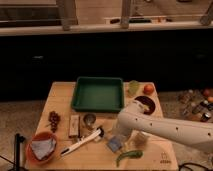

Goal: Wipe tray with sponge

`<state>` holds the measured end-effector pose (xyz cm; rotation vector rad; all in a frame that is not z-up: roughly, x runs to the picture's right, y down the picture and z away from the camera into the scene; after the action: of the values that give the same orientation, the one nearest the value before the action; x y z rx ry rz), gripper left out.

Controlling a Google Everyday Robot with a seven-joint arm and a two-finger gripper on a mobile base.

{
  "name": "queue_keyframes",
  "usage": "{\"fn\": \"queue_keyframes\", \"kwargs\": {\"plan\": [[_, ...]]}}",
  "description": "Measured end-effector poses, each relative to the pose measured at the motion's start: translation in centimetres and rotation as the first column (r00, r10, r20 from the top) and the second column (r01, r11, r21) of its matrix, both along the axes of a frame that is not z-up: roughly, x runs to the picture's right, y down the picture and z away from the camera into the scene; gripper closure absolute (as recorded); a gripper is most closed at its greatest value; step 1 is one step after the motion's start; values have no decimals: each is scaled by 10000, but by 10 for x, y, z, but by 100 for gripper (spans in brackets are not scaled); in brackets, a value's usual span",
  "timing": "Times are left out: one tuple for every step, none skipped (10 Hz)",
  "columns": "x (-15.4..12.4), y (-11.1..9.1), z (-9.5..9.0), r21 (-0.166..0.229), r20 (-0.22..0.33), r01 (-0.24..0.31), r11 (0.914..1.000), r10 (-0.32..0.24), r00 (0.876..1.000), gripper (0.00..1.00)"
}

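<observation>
The green tray (98, 93) sits empty at the back middle of the wooden table (60, 95). A small blue-grey sponge (115, 145) lies on the table near the front, below the tray. My white arm reaches in from the lower right. Its gripper (120, 136) is open a little above the table, just right of the sponge.
Left of the sponge are a white-handled brush (82, 142), a metal can (89, 121), a brown bar (74, 126), grapes (54, 120) and an orange bowl with a cloth (42, 147). A green pepper (129, 155) lies in front. A cup (133, 87), an orange fruit (148, 89) and a dark plate (146, 104) are right of the tray.
</observation>
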<state>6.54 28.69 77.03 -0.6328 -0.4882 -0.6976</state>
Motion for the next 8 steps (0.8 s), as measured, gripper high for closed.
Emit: {"fn": "queue_keyframes", "kwargs": {"plan": [[0, 1, 3, -23, -12, -31, 10000, 31, 10000, 20], [0, 2, 6, -60, -23, -53, 10000, 53, 10000, 20], [2, 2, 10, -70, -88, -157, 9999, 157, 9998, 23], [8, 2, 12, -75, -187, -281, 9996, 279, 9994, 30], [14, 2, 14, -86, -258, -367, 9993, 365, 9990, 39], [18, 3, 15, -101, -333, -452, 9989, 448, 9984, 51], [18, 3, 16, -113, -332, -467, 9988, 463, 9984, 61], [17, 4, 17, -129, -329, -472, 9988, 468, 9984, 71]]}}
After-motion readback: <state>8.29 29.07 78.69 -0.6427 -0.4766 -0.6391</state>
